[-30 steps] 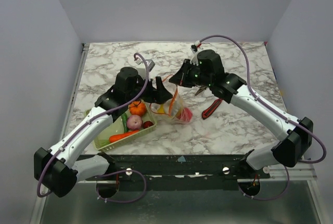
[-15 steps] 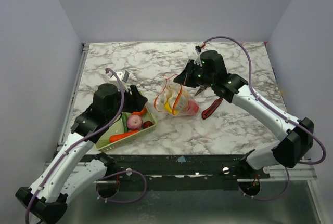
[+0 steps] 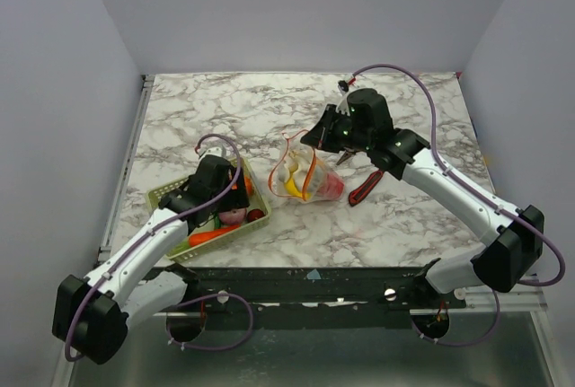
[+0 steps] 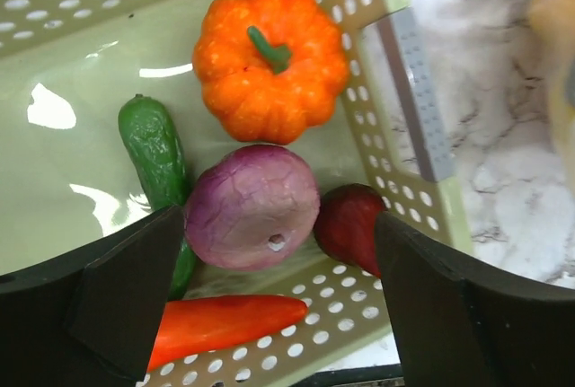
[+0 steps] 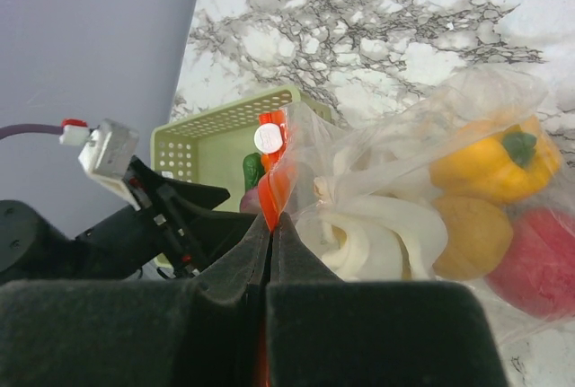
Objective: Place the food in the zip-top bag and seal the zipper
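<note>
R gripper vs bag: the right gripper is at the far side of the mouth of the zip-top bag. The bag is about mid-bench, a bit toward the near edge.
R jaws: pressed fully together, no gap seen. They pinch the zipper, and in the right wrist view the red-orange strip comes up from between the fingers.
Bag: the mouth is open and held up by that pinch. The bottom rests on the bench.
Food in bag: a yellow pepper, a yellow round piece, a red piece and a white piece, packed close together.
L gripper vs food: the left gripper is over the green basket, which sits by the near edge, toward the near-left corner.
L jaws: wide apart, holding nothing. The purple onion lies below, between the two fingers. Contact w/ it: cannot tell.
Food in basket (left wrist view): the pumpkin is above the onion, touching it. The cucumber is at the onion's left, touching. A dark red piece is at its right, against the basket wall. The carrot lies along the lower wall.
Other: a red-and-black utility knife lies on the bench just right of the bag.
</note>
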You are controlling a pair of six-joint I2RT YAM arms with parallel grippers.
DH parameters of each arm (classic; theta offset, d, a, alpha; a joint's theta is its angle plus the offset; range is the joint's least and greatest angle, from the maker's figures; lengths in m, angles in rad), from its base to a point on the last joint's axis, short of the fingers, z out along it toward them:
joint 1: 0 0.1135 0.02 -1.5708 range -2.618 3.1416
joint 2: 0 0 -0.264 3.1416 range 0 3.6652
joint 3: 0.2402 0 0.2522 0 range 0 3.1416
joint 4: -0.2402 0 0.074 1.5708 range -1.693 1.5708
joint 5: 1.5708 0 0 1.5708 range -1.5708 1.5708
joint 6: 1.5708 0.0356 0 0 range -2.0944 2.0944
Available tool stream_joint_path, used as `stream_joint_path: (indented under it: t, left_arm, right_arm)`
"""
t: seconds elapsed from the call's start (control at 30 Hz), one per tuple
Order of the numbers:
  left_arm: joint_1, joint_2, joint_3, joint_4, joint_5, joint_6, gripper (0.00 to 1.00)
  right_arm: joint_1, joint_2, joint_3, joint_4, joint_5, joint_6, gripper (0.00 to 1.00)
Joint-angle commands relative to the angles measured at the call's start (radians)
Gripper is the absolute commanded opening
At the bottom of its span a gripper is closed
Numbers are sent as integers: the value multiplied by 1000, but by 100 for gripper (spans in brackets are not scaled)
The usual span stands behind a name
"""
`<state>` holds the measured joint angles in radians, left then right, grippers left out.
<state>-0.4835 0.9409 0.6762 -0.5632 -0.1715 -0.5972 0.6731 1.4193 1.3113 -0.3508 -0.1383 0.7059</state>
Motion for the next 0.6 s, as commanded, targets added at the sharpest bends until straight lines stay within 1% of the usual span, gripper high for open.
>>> stream_joint_path:
  t: [0.0,0.1,0.2,0.37,0.43,0.5,0.57]
  left_arm:
    - [2,118,6,9,-72,-15,90]
    - [1,191,17,16,-91,-13,89]
    - [-3,232,20,21,-72,-20,82]
    - [-9,213,-24,39,-46,-45,78]
    - [-9,200,-33,45,-39,-43,74]
    - [-9,181,-30,37,-48,-37,63]
    - [-10,142,-14,21,-58,-26,47]
  right_arm:
    - [-3,-31,-17,32,-11,-2,0]
    - [-3,-25,-15,38,-21,1,0]
    - [-2,-25,-17,38,-25,4,0]
    - [-4,-32,-19,37,-24,5,0]
    - [-3,-30,-22,40,-25,6,0]
    - [-4,-30,-27,46,-27,8,0]
    - [-3,-25,-28,46,-29,10,0]
